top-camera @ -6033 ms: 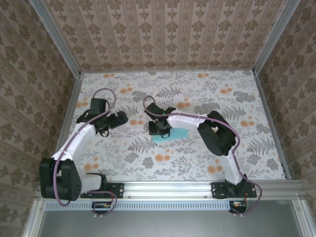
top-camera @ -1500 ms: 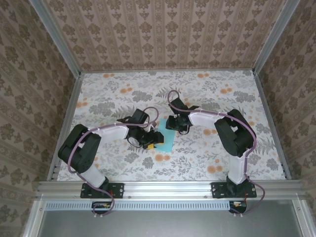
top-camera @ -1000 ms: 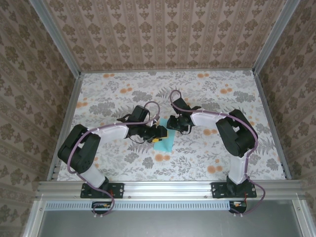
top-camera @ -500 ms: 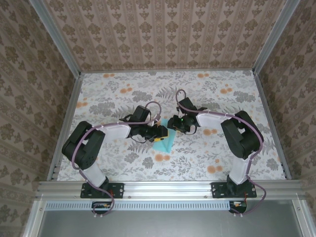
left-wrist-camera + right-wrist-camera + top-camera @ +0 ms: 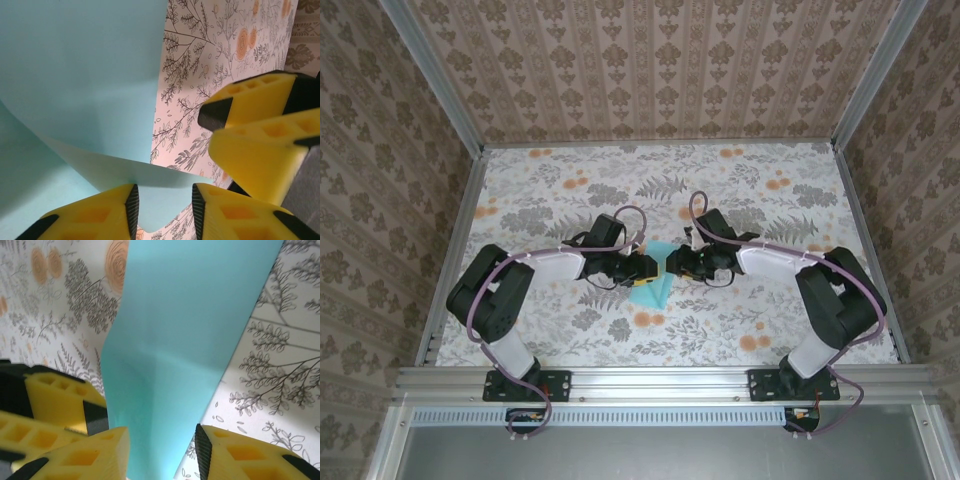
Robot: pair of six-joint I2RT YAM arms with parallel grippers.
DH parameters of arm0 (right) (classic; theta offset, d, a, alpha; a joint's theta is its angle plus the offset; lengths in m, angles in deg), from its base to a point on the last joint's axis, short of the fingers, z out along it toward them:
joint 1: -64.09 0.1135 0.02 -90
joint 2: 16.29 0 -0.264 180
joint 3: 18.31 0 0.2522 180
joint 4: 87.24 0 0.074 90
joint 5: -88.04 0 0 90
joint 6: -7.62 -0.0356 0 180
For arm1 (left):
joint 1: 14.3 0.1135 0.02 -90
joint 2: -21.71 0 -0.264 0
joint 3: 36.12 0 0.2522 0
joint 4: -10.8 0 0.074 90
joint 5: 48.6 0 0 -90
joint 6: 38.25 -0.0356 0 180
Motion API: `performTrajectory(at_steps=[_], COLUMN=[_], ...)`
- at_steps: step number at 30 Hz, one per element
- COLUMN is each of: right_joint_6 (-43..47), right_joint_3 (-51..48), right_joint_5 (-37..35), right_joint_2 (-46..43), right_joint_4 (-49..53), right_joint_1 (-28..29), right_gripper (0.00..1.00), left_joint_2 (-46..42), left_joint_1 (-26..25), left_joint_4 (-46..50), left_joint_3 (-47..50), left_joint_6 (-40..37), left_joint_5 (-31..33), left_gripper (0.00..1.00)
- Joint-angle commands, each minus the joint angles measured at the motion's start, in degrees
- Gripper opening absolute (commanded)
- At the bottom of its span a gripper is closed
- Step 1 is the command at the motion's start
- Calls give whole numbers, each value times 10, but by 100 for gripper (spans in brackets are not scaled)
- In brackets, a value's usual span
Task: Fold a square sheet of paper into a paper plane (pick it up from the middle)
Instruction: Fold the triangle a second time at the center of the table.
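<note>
The thin light-teal square sheet of paper [image 5: 650, 288] sits mid-table, partly curled up off the floral-printed tabletop [image 5: 770, 190], which stretches broadly to the aluminium frame rail [image 5: 660, 380]. The left gripper [image 5: 644, 266] and right gripper [image 5: 681, 265] meet over it. Each is part-open above the paper, unpinched.

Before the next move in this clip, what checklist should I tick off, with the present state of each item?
1. Paper passes inside the left gripper: not ok, it lies beyond the fingertips.
2. Paper passes inside the right gripper: not ok, it lies below the fingertips.
3. Left gripper clamped on the paper: not ok, a gap shows.
4. Right gripper clamped on the paper: not ok, jaws stand wide.
5. Paper lying flat on the table: not ok, it curls up.
6. Grippers clear of each other: cannot tell, they are very close.
</note>
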State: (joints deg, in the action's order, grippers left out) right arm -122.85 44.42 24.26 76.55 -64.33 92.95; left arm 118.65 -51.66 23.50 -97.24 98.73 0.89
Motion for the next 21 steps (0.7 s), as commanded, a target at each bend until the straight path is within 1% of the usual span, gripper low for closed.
performTrajectory(at_steps=[1, 4, 10, 21], right_joint_6=[13, 11, 19, 21], right_joint_3=[-20, -26, -28, -13], right_joint_5=[38, 56, 66, 69], right_joint_2=[-17, -16, -11, 23], right_joint_4=[-34, -54, -65, -65], right_joint_1=[-1, 1, 5, 12], right_gripper=[39, 38, 34, 33], left_joint_2=[17, 19, 20, 16], left_joint_1=[5, 5, 5, 5], left_joint_4=[-8, -10, -10, -12], left_joint_3=[-1, -1, 2, 3], left_joint_6=[4, 5, 8, 12], left_joint_5=[8, 8, 10, 9], left_gripper=[32, 30, 26, 23])
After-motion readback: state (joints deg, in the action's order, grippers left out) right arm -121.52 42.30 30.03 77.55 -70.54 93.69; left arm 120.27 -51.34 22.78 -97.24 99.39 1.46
